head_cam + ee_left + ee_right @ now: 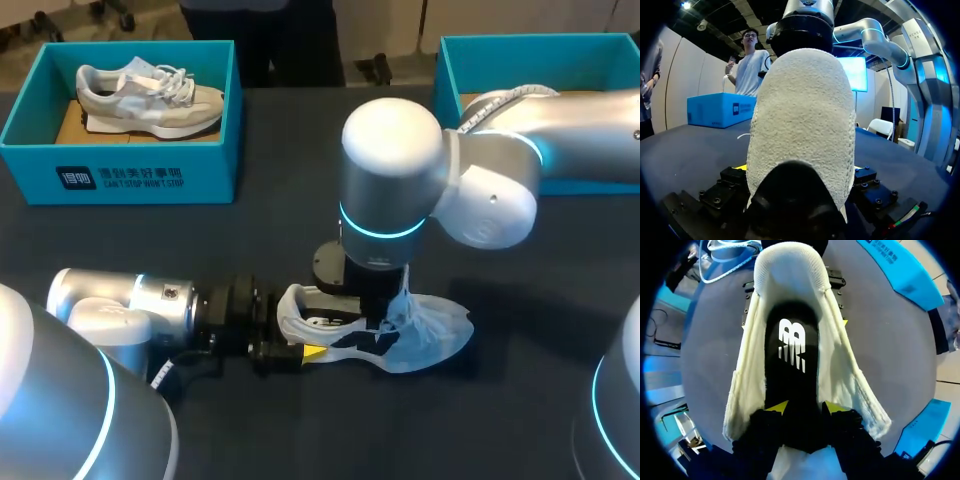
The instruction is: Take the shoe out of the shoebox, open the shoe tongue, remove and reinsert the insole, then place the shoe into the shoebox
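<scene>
The white knit shoe (432, 330) sits out on the dark tabletop (300, 215), near the middle, well apart from the teal shoebox (140, 175) at the far left corner (there's a second, grey-and-white sneaker (150, 95) lying in that box). A second teal box (520, 48) is at the far right.

My left claw (799, 170) comes in low from the left and has the shoe by the heel, with a finger pressed against each side of it, so it's closed on the shoe.

My right arm hangs over the shoe from above. In its wrist view the right claw (806, 407) is down in the shoe's opening, and its yellow tips pinch the black insole (792, 352) from both sides. The insole lies inside the shoe.
</scene>
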